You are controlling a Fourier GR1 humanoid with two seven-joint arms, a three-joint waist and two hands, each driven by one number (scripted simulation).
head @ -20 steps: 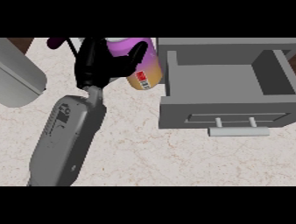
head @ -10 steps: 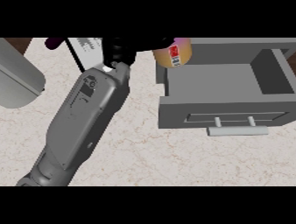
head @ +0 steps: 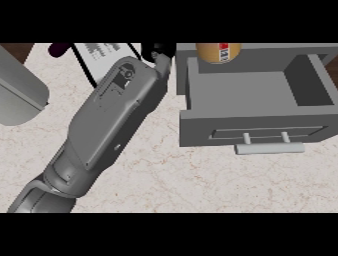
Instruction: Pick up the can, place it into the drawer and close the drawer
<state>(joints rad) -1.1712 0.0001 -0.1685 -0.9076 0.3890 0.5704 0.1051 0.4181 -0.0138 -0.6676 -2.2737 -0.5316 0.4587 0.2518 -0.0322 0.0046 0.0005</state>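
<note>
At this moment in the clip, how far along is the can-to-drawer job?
Done: the can is off the counter and up at the open drawer's back wall, at the view's top edge. In hand: the one forearm in view reaches toward it, but its hand is mostly hidden, so the hold cannot be confirmed. Left: setting the can inside and pushing the drawer shut by its front handle.

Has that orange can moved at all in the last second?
Yes. The can has travelled rightward, from left of the open drawer to above its back wall.
</note>
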